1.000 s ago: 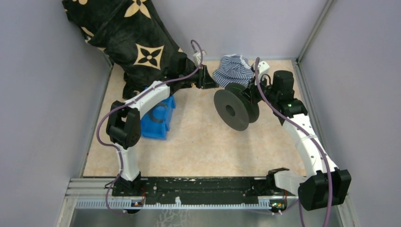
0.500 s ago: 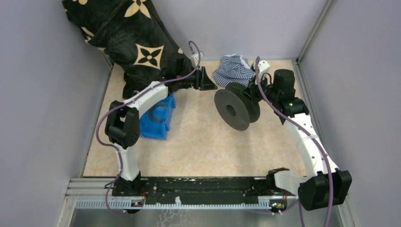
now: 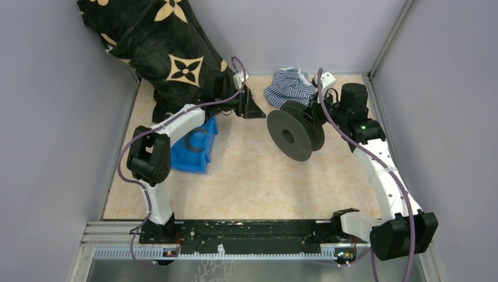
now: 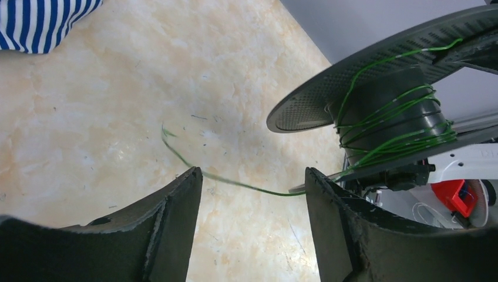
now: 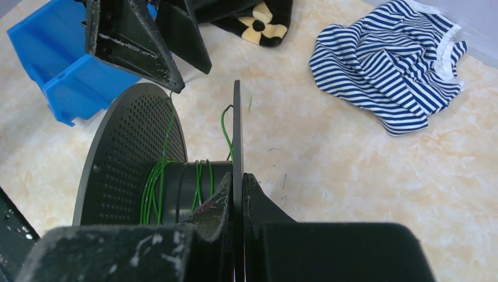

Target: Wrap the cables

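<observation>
The cable is a thin green wire, partly wound on the hub of a black spool [image 3: 290, 135]. In the left wrist view its loose strand [image 4: 246, 187] runs from the windings [image 4: 399, 132] across the gap at my fingertips, and its free end lies over the floor. My left gripper [image 4: 252, 173] is open and holds nothing; in the top view the left gripper [image 3: 253, 108] is just left of the spool. My right gripper [image 5: 238, 179] is shut on the spool's thin flange [image 5: 236, 129] and holds the spool on edge. The green windings [image 5: 154, 188] show on the hub.
A blue bin [image 3: 194, 147] sits under the left arm. A striped cloth [image 3: 289, 85] lies at the back behind the spool. A black patterned blanket [image 3: 164, 53] fills the back left corner. Grey walls close in the left, right and back sides.
My left gripper has moved a little left and nearer, away from the spool. The right gripper and spool have barely shifted.
</observation>
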### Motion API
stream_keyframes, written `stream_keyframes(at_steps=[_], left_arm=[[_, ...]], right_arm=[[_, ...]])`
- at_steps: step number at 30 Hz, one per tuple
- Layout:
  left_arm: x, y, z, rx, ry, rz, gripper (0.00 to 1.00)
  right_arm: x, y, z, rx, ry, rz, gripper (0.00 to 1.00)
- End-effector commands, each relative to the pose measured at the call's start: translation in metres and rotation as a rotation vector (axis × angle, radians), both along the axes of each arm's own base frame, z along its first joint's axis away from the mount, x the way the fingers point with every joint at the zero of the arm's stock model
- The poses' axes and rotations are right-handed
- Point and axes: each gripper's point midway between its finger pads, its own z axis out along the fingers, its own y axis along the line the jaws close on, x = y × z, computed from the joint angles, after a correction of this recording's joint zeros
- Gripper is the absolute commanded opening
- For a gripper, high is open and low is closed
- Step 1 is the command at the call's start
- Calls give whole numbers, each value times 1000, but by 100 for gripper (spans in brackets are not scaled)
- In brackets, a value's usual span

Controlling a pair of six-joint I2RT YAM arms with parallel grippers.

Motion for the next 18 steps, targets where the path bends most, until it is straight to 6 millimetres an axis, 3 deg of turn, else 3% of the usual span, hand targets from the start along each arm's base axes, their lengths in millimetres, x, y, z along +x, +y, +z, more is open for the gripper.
stream_keyframes(at_steps=[1, 8, 18], left_arm=[[-11, 5, 27, -53, -87, -63, 73], [-7, 15, 38, -75, -128, -72, 83], [-4, 35, 46, -61, -234, -54, 85]], right_arm=[[5, 7, 43, 17, -130, 34, 0], [0, 7, 38, 2, -109, 52, 0], [-5, 4, 49, -15, -125, 51, 0]])
